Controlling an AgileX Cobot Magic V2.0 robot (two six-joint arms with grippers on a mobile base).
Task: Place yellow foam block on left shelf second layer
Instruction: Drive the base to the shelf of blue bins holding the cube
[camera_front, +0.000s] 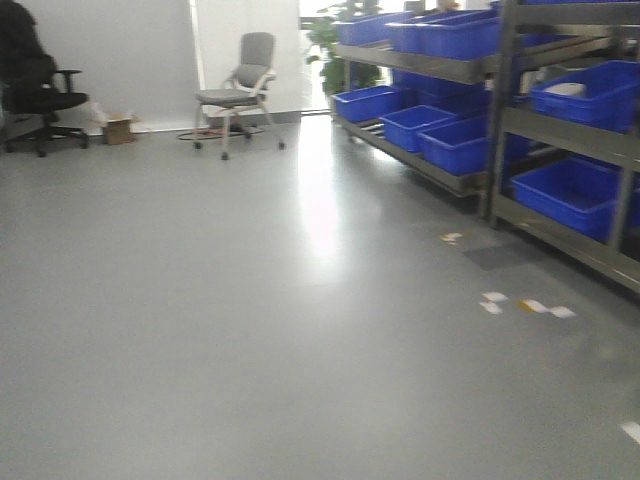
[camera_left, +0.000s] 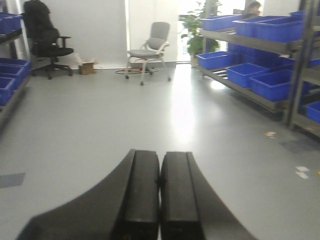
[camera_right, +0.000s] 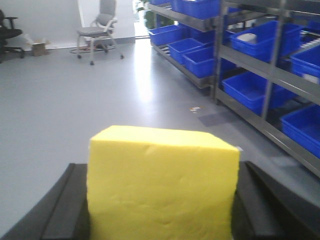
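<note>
Yellow foam block (camera_right: 162, 185) sits squarely in the right pincer (camera_right: 161, 212), black fingers (camera_right: 65, 215) pressed against both flanks, so that's a firm grasp, and the block fills the lower half of the right wrist view. It's held out over the grey floor (camera_right: 75, 100), left of the metal rack (camera_right: 218, 55) and apart from it, not on any shelf yet. Over to the left pincer (camera_left: 160, 200): both pads clenched flat together, nothing between them, also left of the rack. Blue bins (camera_front: 460, 145) line the rack's layers. Past the rack's far end stands a grey chair (camera_front: 240, 85) on castors. Further left of the rack are a black chair (camera_front: 40, 95) and a small cardboard box (camera_front: 120, 128). White paper scraps (camera_front: 525, 305) lie on the floor just in front of the rack
</note>
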